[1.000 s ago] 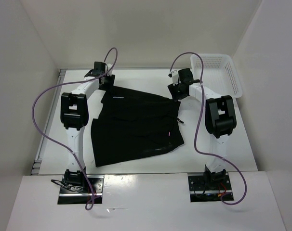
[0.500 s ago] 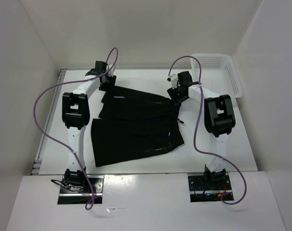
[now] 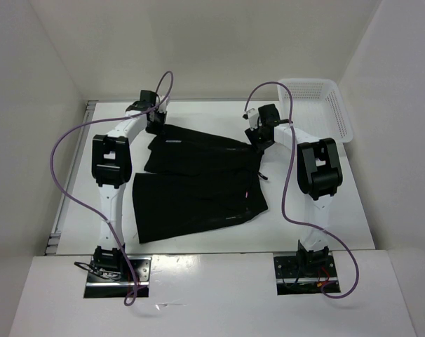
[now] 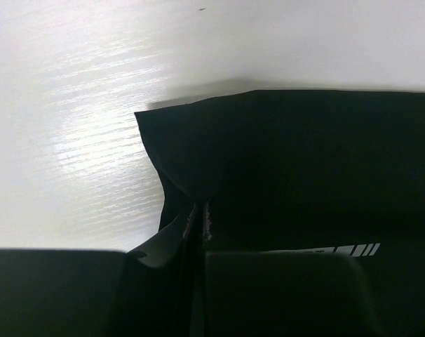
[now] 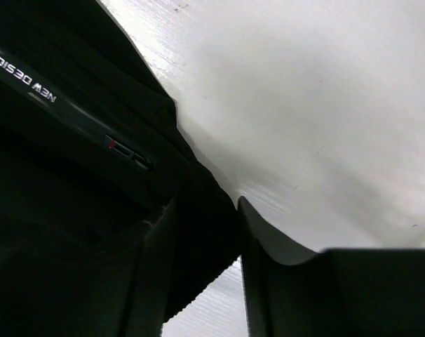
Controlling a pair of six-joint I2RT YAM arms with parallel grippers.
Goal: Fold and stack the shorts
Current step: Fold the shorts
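Top view, shorts: the black shorts lay spread flat across the middle of the table, nearer its near edge than its far one; a white mesh basket stood in the far right corner.
Top view, arms: the left gripper sat at the cloth's far left corner; the right gripper sat at its far right corner, by the drawstring.
Left wrist view: the fingers stood nearly together, pinching a raised corner of the shorts; bare table showed beyond the hem.
Right wrist view: the fingers stood partly apart, one either side of the waistband edge; whether they clamped it could not be told.
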